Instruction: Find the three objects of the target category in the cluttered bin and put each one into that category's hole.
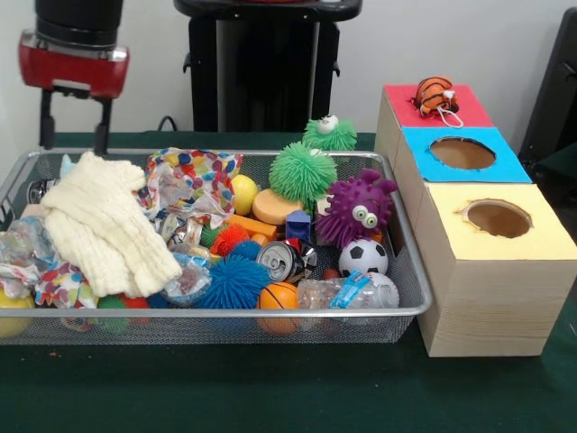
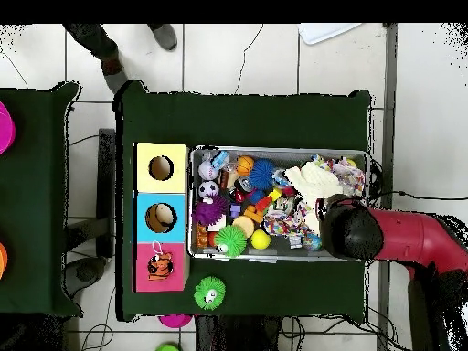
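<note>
Hovering with its fingers apart, the gripper (image 1: pixel 72 117) is above the far left corner of the bin (image 1: pixel 225 313).

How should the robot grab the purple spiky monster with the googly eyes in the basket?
Probably from straight above, closing on the round body of the purple spiky monster, not on its thin spikes. It sits high on the pile in the bin, so its top is free, while a green spiky ball and a small soccer ball crowd its sides. The gripper hangs at the other end.
</note>
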